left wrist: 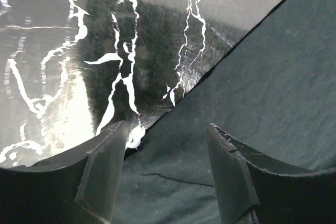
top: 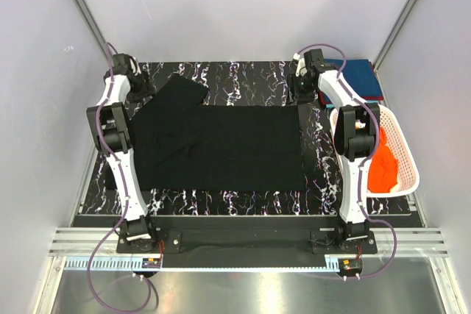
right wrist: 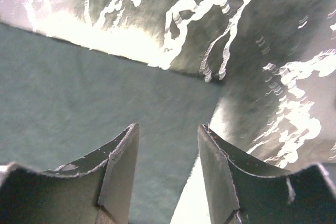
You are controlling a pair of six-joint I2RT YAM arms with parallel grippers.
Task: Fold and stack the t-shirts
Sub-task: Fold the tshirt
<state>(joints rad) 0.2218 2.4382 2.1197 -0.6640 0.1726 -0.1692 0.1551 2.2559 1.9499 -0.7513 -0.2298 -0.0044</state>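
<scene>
left gripper (left wrist: 167, 174) parted wide over black t-shirt (left wrist: 273, 93) edge, right gripper (right wrist: 165, 174) parted above its corner, both grasping nothing, marbled worktop (left wrist: 52, 51) beneath

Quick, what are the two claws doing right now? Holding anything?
Left gripper: open, holding nothing, over the black t-shirt edge.
Right gripper: open, holding nothing, over a corner of the black t-shirt.

The desk (top: 243, 75) is showing black with white marble veining. The black t-shirt (top: 221, 145) is looking plain, unpatterned. The teal-blue t-shirt (top: 364, 77) is showing solid colour, and the orange t-shirt (top: 386, 167) is glowing against the white lattice basket (top: 407, 148).
</scene>
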